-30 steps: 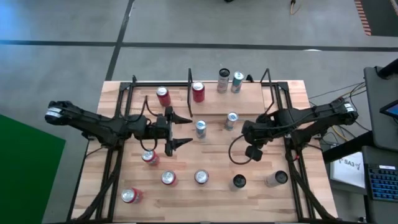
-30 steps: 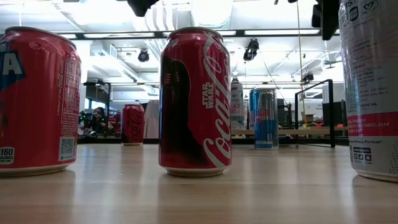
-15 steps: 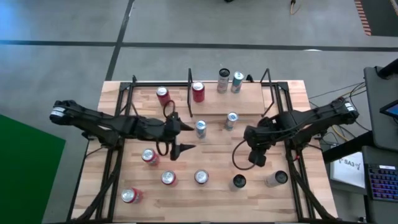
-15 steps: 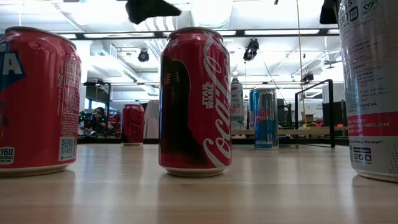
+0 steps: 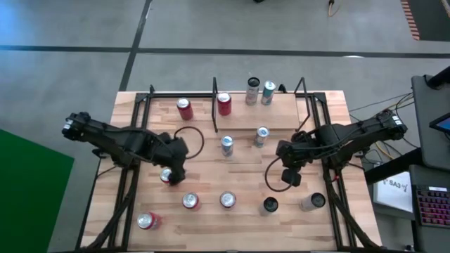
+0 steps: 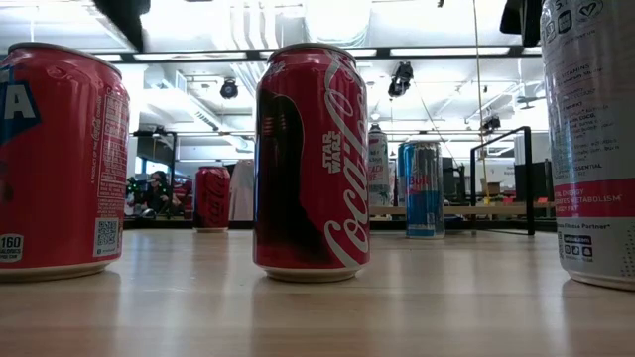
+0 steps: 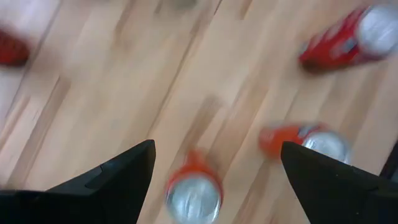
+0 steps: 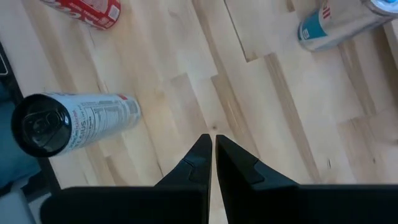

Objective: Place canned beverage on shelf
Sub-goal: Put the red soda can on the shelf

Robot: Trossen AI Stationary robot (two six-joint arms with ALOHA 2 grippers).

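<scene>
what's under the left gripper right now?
In the left wrist view a red can stands upright on the plank tabletop, directly below the open left gripper. From above, the arm covers part of that can, so contact cannot be judged.

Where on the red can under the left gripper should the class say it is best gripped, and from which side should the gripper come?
Grip the red can around its round side wall, below the silver lid, coming from above. It stands upright and apart from the other cans, and the left gripper hangs over it with fingers spread wider than the can. A hold on the mid-body looks likely to be steadier than one at the rim.
</scene>
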